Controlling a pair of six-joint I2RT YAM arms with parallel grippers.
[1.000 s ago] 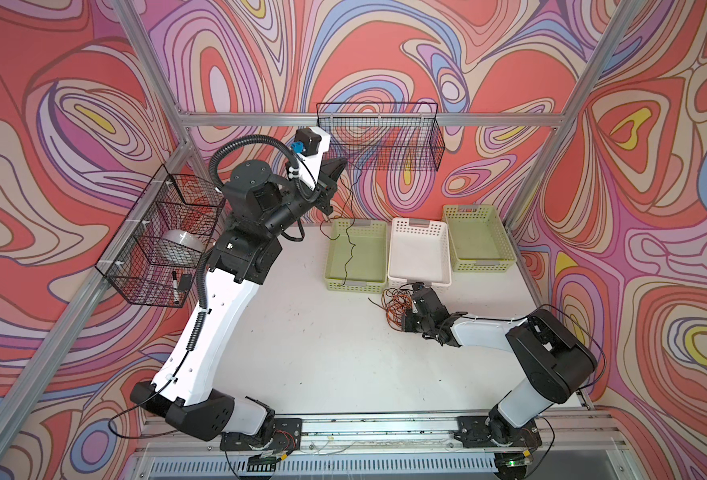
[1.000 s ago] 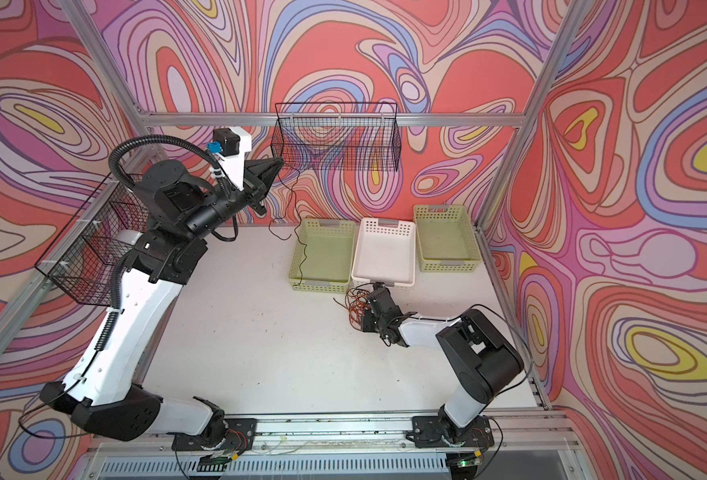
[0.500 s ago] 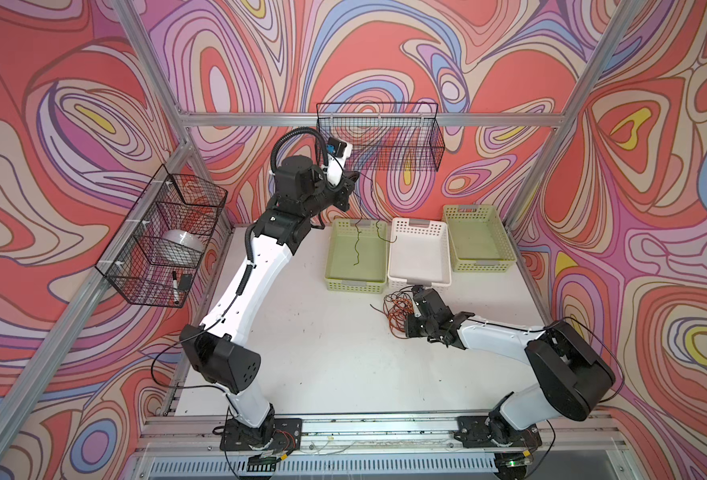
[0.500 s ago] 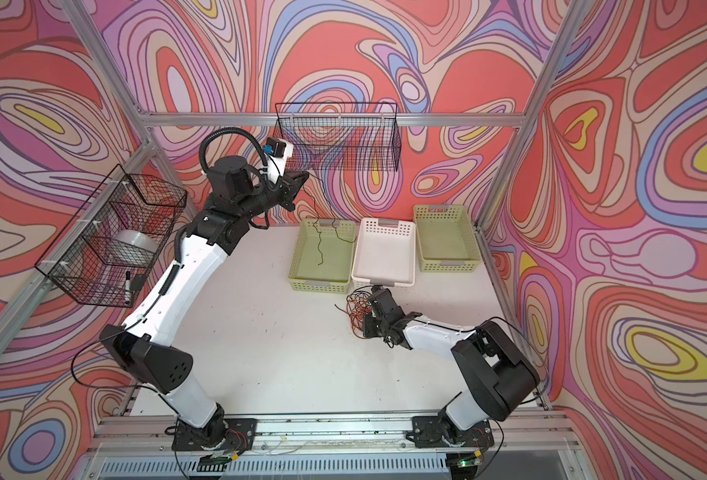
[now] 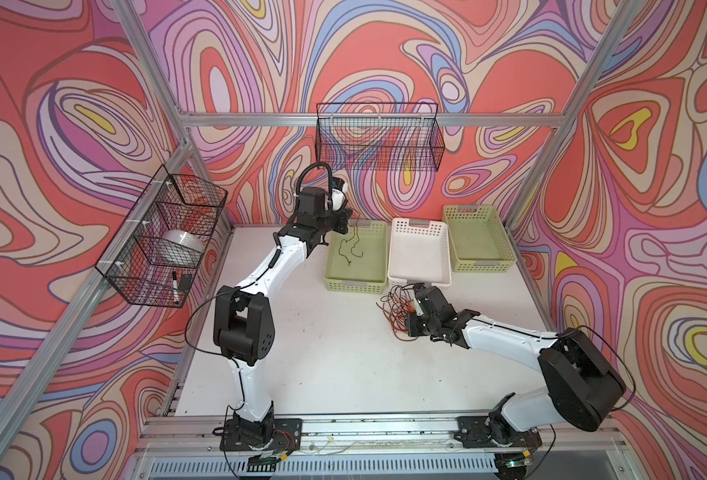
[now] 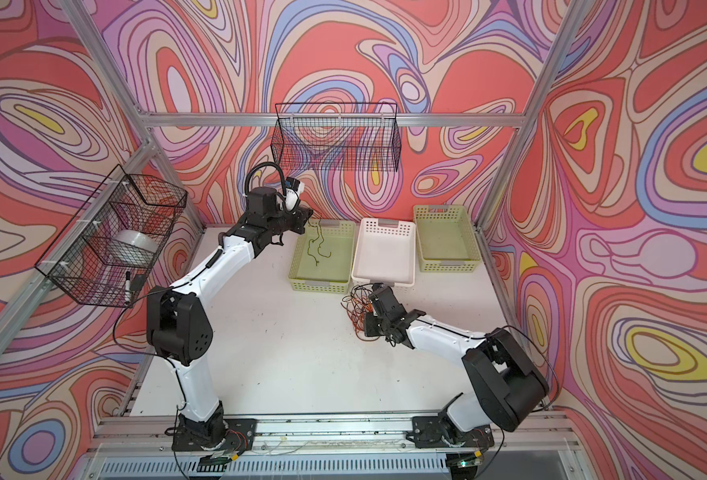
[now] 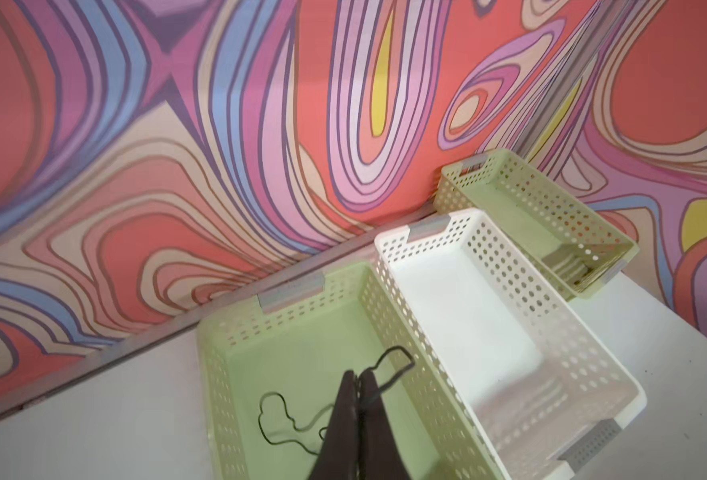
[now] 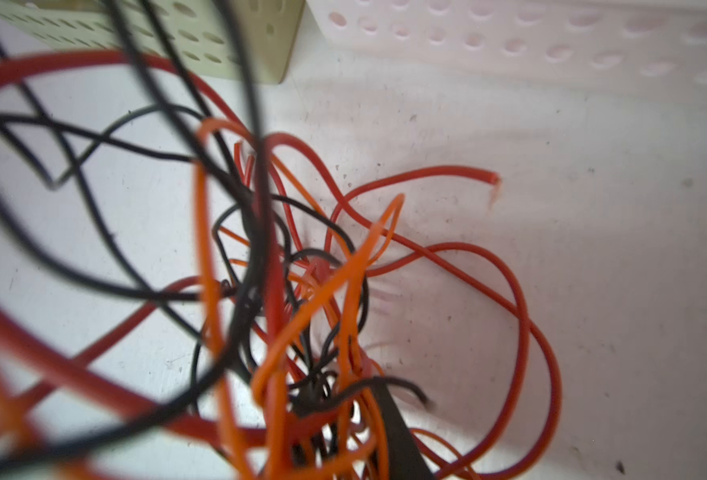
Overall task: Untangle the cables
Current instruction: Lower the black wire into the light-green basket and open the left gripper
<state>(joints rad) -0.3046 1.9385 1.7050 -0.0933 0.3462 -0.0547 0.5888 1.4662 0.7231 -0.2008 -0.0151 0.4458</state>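
Left claw grips one cable over a basket; right claw in the tangle.
Left claw pinched shut on dark green cable, dangling into left green basket near its 11 o'clock corner. Orange, red and black cable tangle on table, 6 o'clock of white basket; right claw in it, opening can't tell.
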